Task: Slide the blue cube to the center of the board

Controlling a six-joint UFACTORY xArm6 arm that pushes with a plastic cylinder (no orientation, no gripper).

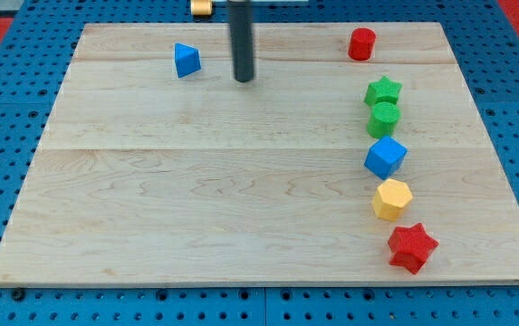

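The blue cube [385, 157] sits at the view's right side of the wooden board [196, 199], in a column of blocks. Above it are a green cylinder [383, 118] and a green star [383, 91]. Below it are a yellow hexagonal block [391, 198] and a red star [411, 247]. My tip [244, 78] is near the view's top, left of centre, far to the upper left of the blue cube and touching no block. A blue triangular block [186, 60] lies just left of my tip.
A red cylinder [361, 43] stands near the board's top edge at the right. A small yellow object [202, 7] lies just beyond the top edge. A blue pegboard [5, 136] surrounds the board.
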